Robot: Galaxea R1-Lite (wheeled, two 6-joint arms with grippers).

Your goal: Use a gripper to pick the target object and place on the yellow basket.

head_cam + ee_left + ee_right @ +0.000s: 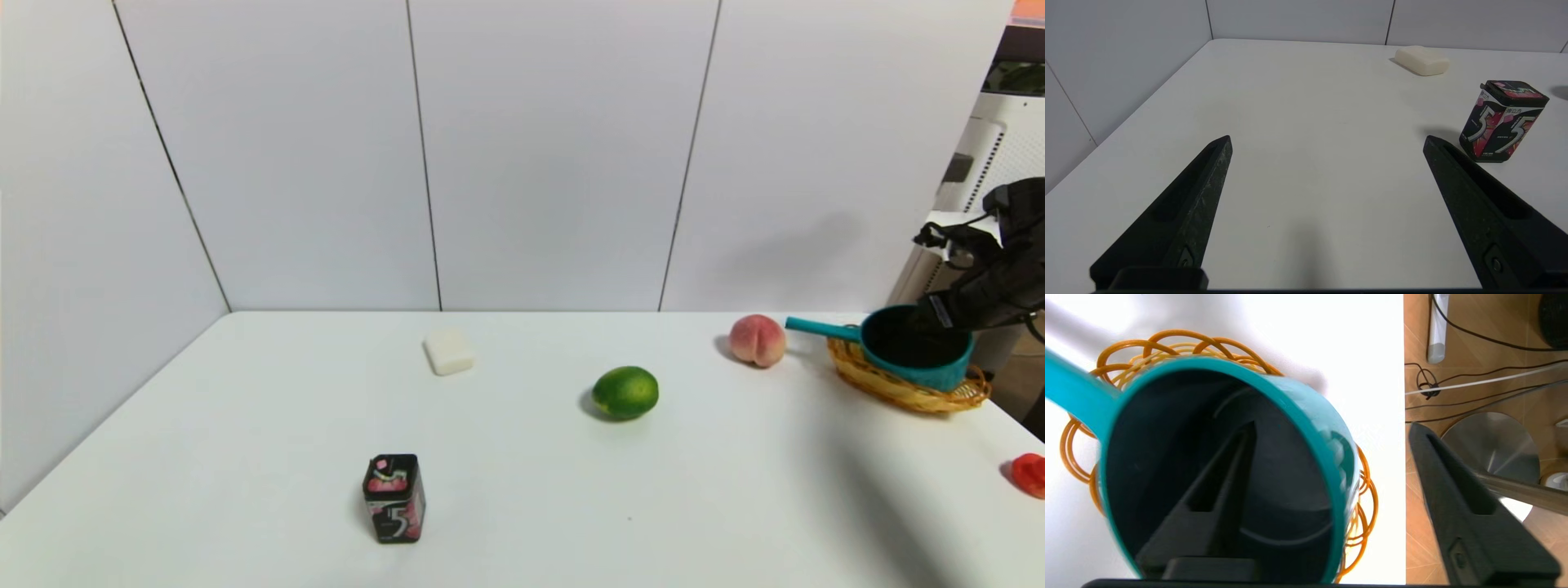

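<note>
On the head camera I see the teal saucepan [918, 349] sitting in the yellow basket [906, 385] at the far right of the white table [506, 457], its handle pointing toward the peach [757, 340]. My right gripper [939, 314] reaches in from the right edge, bent down over the pan's rim. A lime [625, 392], a white soap bar [448, 352], a gum box [393, 498] and something red [1029, 474] at the table's edge lie well apart from the basket.

The left wrist camera shows what the head camera misses: my left gripper [1327, 143] spread wide with nothing between its fingers, hovering over bare table with the gum box [1502, 120] and soap bar [1423, 60] ahead.

The right wrist camera gives the detail: the right gripper [1331, 428] is wide open, one finger down inside the saucepan [1306, 416], the other outside its wall over the table's edge, gripping nothing. Basket loops [1180, 341] ring the pan.
</note>
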